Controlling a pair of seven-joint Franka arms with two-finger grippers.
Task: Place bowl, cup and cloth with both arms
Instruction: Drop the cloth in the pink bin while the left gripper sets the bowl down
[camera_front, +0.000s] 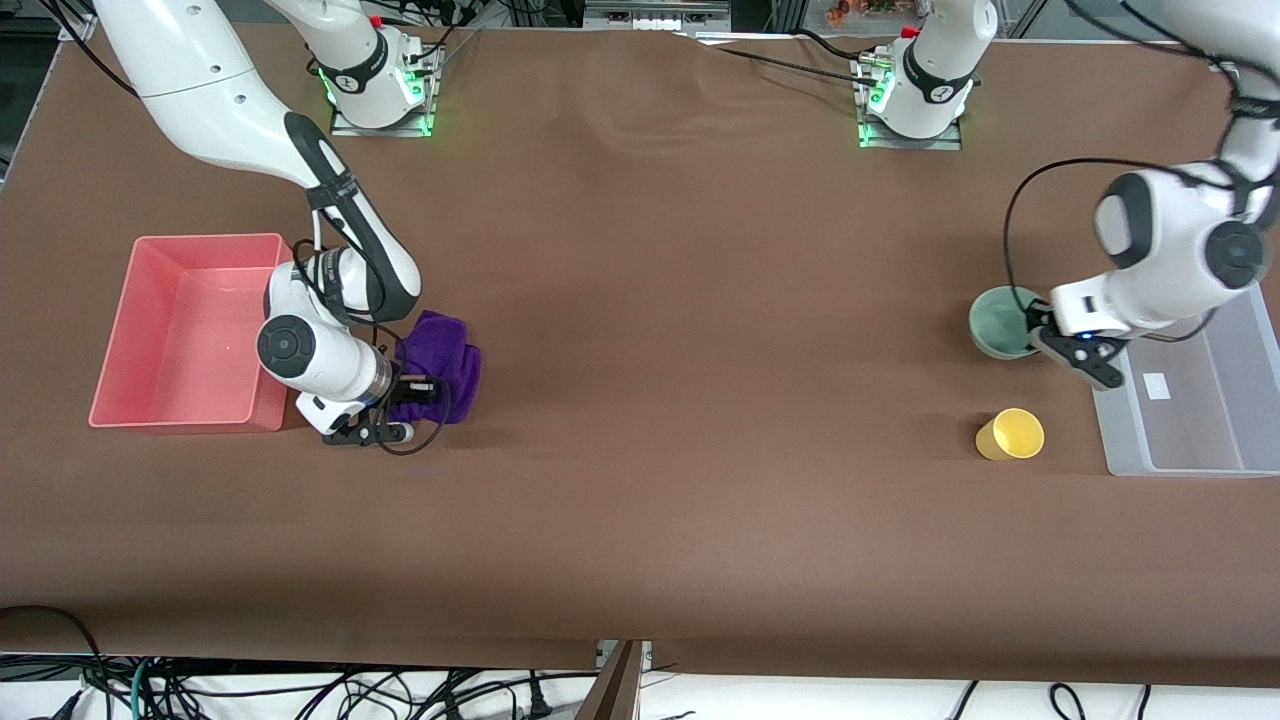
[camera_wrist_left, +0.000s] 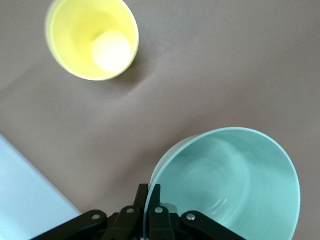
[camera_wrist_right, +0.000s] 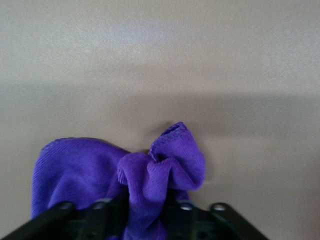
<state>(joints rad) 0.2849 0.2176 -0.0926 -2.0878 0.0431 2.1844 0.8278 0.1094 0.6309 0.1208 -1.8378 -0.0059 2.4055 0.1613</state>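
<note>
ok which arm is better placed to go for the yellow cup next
Left, probably. Its gripper is shut on the bowl, with the cup close by. The right gripper grips the cloth near the pink bin.

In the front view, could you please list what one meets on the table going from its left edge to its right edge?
Pink tray → right gripper shut on the purple cloth → yellow cup → clear bin.
</note>
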